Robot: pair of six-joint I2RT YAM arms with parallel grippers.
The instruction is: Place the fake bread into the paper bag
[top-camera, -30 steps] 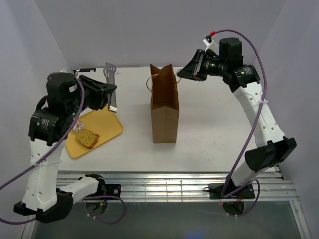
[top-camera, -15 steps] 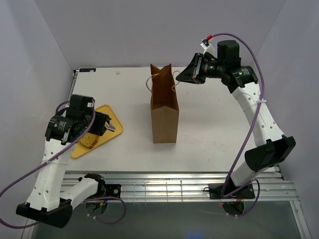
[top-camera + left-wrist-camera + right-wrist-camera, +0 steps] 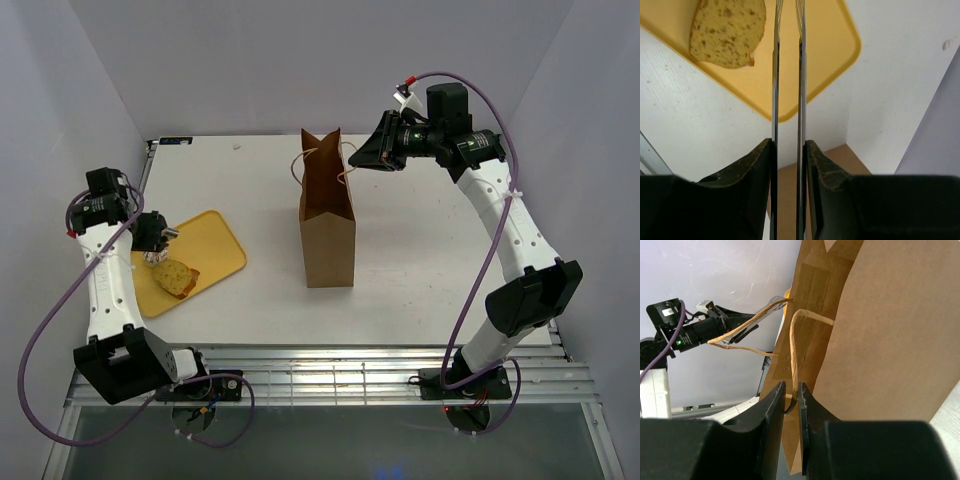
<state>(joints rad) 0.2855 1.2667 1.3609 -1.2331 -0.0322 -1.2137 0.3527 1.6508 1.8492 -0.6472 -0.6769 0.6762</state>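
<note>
While the right hand [image 3: 791, 392] pinches a handle [image 3: 794, 340] of the paper bag [image 3: 880, 340], seemingly to steady it, the left hand [image 3: 788, 150] clamps a metal tool [image 3: 775, 100] just beside the fake bread [image 3: 727, 32].

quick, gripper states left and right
left gripper: closed or nearly closed, holding a metal tool
right gripper: closed on a handle of the paper bag
</note>
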